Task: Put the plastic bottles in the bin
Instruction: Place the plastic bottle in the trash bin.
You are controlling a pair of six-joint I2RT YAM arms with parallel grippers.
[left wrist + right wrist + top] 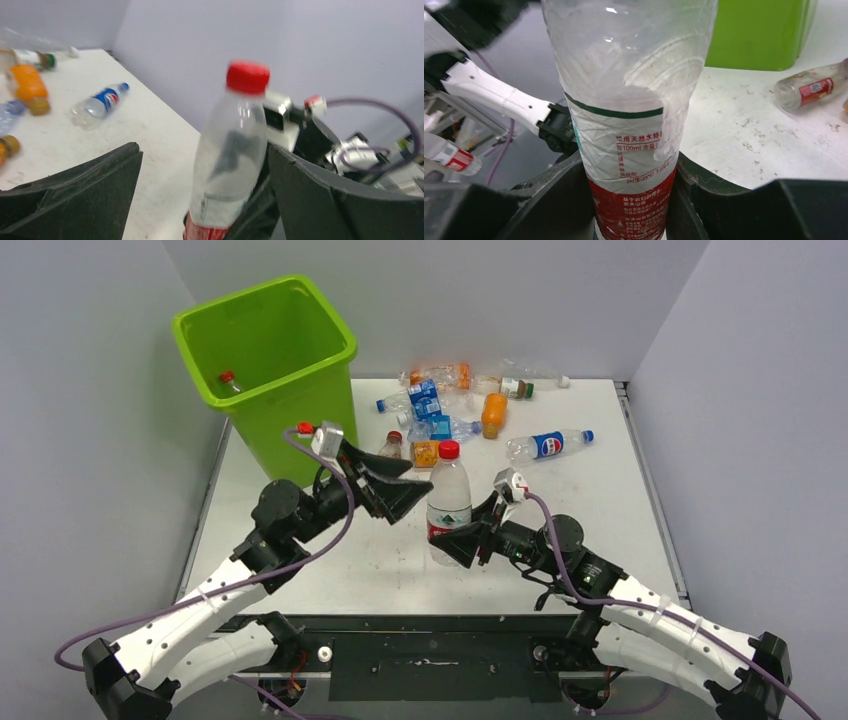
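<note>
A clear bottle [448, 495] with a red cap and a red band at its base is held upright in the air above the middle of the desk [330, 575], between the two arms. The right end effector [448, 544] is closed on the bottle's lower part: in the right wrist view both fingers [559, 200] press against the red band from either side. The left end effector [415, 498] is spread wide at the height of the bottle's upper half. In the left wrist view the bottle sits in the gap between its fingers [100, 185], nearer the right one, with clear space on the left side.

The green bin [300, 430] stands at the far left corner of the desk, well apart from the held bottle, and a small red-capped bottle [229, 380] lies inside it. More bottles [440, 400] lie scattered on the far side of the desk, among them an orange one [493, 412] and one with a blue label [548, 444].
</note>
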